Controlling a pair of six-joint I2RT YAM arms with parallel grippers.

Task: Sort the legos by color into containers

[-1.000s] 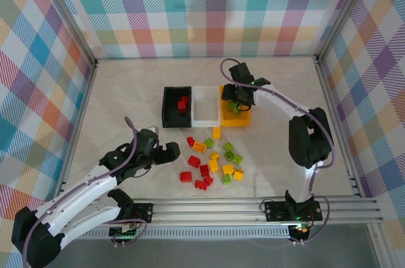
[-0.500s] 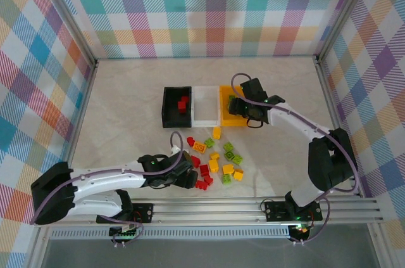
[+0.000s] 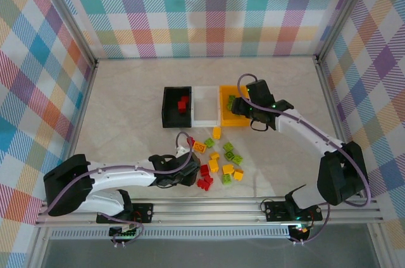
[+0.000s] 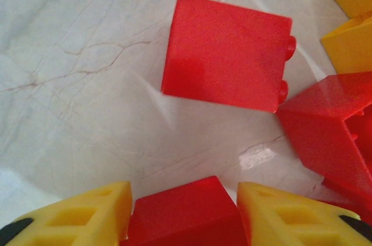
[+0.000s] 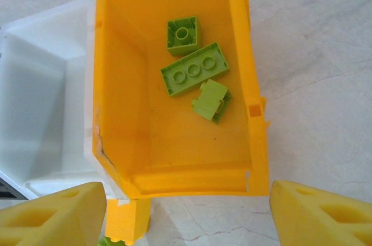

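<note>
My left gripper (image 4: 183, 195) is low on the table at the near-left edge of the lego pile (image 3: 218, 160), closing on a red lego (image 4: 186, 217) that fills the gap between both yellow fingers. Just ahead lies another red lego (image 4: 226, 54), and a third (image 4: 325, 124) sits to its right. My right gripper (image 5: 186, 199) hangs open and holds nothing, over the right side of the orange-yellow container (image 5: 116, 95). In that container lie three lime green legos (image 5: 195, 71). The black container (image 3: 168, 106) holds red legos (image 3: 183, 103). The white container (image 3: 205, 118) stands between the two.
Loose red, yellow and green legos are scattered between the containers and the arm bases. A yellow lego (image 5: 128, 223) lies just in front of the orange-yellow container. Metal frame rails and checked walls bound the marble tabletop (image 3: 126, 103).
My left arm slid right to the pile's edge and its jaws began closing onto a red lego. My right gripper drew back over the orange-yellow container toward its near right side, still open.
</note>
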